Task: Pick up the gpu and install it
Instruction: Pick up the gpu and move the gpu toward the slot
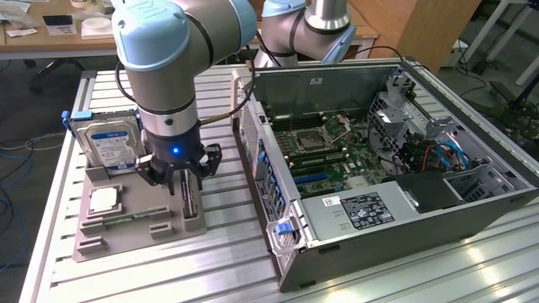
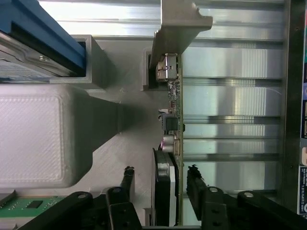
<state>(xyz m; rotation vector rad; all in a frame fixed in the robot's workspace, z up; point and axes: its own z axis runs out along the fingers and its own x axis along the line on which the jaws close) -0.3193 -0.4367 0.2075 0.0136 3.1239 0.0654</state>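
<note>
gpu [image 1: 191, 205], a thin flat dark circuit card, stands on its long edge in a slot of the matte grey printed plastic fixture [image 1: 101, 243] on the ribbed aluminium worktop [image 1: 404, 271]. Its long axis runs across the worktop slats. In the wrist view the card is edge-on [image 2: 173, 110]: green board edge with small components, the round black fan on the face turned toward the silver hard drive with blue-white label [image 1: 108, 146], and the pale bent-metal bracket at the end away from the end effector [image 2: 160, 175]. The black end effector [image 1: 178, 180] is spread and straddles the card's fan end. One finger [image 2: 127, 184] stands clear of the fan, the other sits just beside the bare board face, and nothing is pinched. The open dark sheet-metal computer case [image 1: 286, 265] lies just beside the fixture on the exterior view's right, green motherboard [image 1: 337, 158] exposed.
</note>
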